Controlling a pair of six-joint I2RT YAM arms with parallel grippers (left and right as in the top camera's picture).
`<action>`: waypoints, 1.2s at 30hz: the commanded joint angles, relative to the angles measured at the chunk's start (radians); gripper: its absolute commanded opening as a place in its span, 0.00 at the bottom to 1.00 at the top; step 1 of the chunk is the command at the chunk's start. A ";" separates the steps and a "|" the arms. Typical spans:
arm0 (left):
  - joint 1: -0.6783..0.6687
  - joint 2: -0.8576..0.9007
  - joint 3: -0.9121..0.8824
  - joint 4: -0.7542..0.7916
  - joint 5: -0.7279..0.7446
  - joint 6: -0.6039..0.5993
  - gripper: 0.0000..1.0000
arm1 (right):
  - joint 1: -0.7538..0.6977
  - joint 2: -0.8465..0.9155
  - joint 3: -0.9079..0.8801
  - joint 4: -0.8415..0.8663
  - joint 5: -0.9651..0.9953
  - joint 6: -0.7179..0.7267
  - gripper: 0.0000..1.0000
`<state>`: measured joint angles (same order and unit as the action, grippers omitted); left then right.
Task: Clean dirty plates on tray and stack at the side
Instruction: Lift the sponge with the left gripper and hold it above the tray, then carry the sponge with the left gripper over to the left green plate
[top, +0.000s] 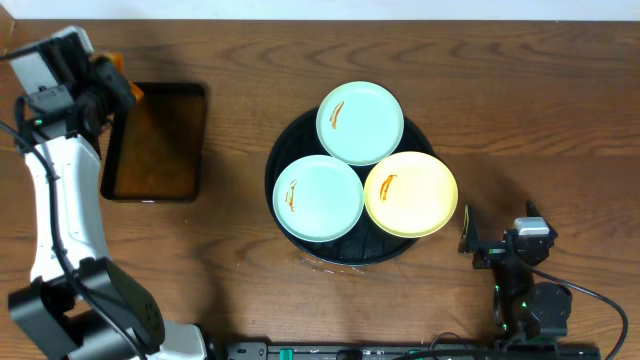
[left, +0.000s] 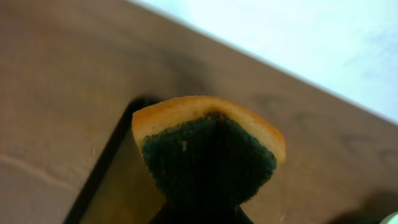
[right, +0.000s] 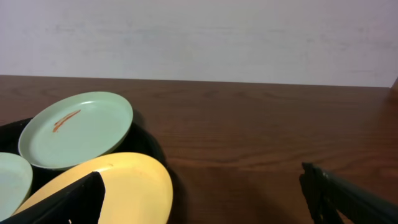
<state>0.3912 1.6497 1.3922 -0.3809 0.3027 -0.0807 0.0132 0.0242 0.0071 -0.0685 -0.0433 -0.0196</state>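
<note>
plates (top: 360, 122) look stiff, light and glossy (likely slippery), best pinched at the rim; left gripper (top: 114, 86) clamps a sponge (left: 208, 149), right gripper (right: 202, 175) gapes wide.

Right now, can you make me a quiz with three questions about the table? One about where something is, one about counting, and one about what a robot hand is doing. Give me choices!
1. Where is the yellow plate?
A. on the round black tray
B. on the floor
C. on a shelf

2. How many green plates are there?
A. one
B. two
C. four

3. What is the left gripper doing?
A. open, empty
B. holding a cup
C. shut on a sponge

Answers:
1 A, it lies on the tray beside the others.
2 B, two green ones show from overhead.
3 C, the left wrist view shows the sponge pinched.
</note>
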 joint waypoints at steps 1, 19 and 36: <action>0.003 0.107 -0.088 -0.003 -0.031 0.010 0.08 | -0.006 -0.005 -0.002 -0.003 0.010 -0.012 0.99; -0.005 -0.026 -0.071 0.137 0.093 0.095 0.07 | -0.006 -0.004 -0.002 -0.004 0.009 -0.012 0.99; -0.004 -0.180 -0.036 0.250 0.182 0.085 0.07 | -0.006 -0.004 -0.002 -0.004 0.010 -0.012 0.99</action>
<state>0.3889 1.5948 1.3113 -0.1631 0.4618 -0.0025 0.0132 0.0242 0.0071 -0.0685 -0.0433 -0.0196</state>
